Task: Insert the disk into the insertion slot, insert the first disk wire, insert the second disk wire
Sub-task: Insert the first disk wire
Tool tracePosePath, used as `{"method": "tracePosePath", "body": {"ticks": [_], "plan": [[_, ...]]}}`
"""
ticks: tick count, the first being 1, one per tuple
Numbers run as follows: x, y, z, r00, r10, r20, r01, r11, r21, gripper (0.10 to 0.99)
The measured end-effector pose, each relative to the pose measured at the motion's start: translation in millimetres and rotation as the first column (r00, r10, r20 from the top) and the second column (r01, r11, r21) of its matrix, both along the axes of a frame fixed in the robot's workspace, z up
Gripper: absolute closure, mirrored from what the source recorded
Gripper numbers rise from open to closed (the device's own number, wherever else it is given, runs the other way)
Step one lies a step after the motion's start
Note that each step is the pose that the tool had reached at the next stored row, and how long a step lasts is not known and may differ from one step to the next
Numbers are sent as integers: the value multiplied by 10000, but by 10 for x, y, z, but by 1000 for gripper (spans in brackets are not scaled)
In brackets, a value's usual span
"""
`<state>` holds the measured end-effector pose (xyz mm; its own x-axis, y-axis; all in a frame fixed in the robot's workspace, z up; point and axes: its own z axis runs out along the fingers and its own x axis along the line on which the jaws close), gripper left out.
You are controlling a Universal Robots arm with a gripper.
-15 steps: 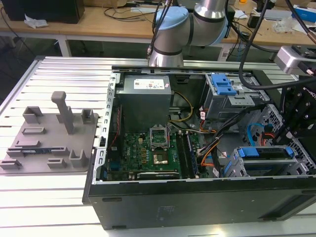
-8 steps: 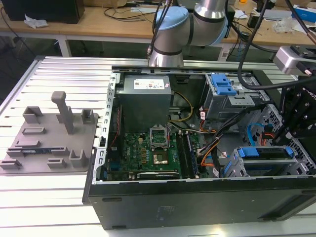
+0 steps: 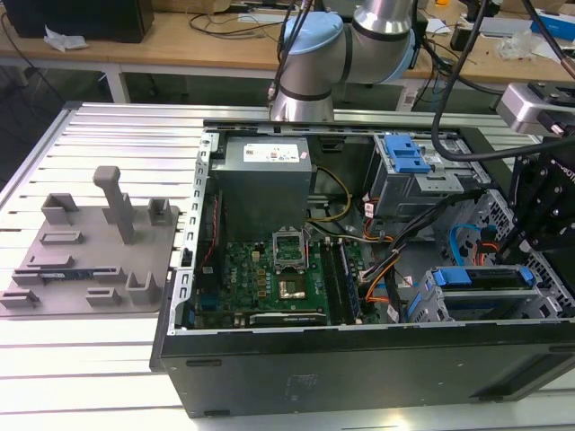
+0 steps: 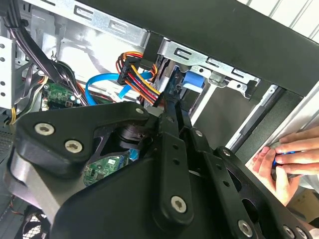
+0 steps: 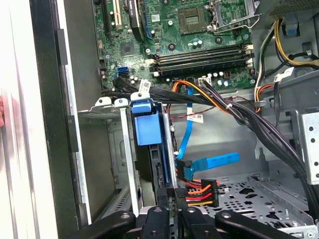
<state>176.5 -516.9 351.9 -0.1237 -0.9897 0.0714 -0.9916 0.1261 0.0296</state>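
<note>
- The computer case (image 3: 359, 359) lay open on its side, filling the middle and right of the exterior view. This left the drive bays reachable from above.
- The disk (image 3: 476, 277) sat in the lower right of that view, its blue frame uppermost. It was lodged in the insertion slot (image 3: 427, 296), the low grey cage against the case's near wall. I judged it mostly or fully seated.
- In the first wrist view the gripper (image 5: 173, 199) was clenched, its fingers (image 5: 164, 201) drawn close together. The tips met the disk's exposed end, lined up with the slot, probably so that any push ran straight along the rails. I could not tell whether they nipped the edge or only pressed on it.
- A plug with red, orange and yellow wires (image 5: 202, 193) hung just beside the tips, and a flat blue cable (image 5: 214, 162) lay near it. Both seemed loose, kept close to the disk's end where they belong, so the wire steps looked not yet done.
- The taller cage with a blue latch (image 3: 409, 162) stood apart at the upper right.
- A person's hands were beyond the case's outer edge, holding a small object.
</note>
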Motion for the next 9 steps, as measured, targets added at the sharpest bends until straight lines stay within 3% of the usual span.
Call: {"method": "tracePosePath", "body": {"ticks": [7,9], "plan": [[-1,0,0,10000,0,3,0,10000,0,922],[-1,-1,0,10000,0,37,0,10000,-1,922]]}}
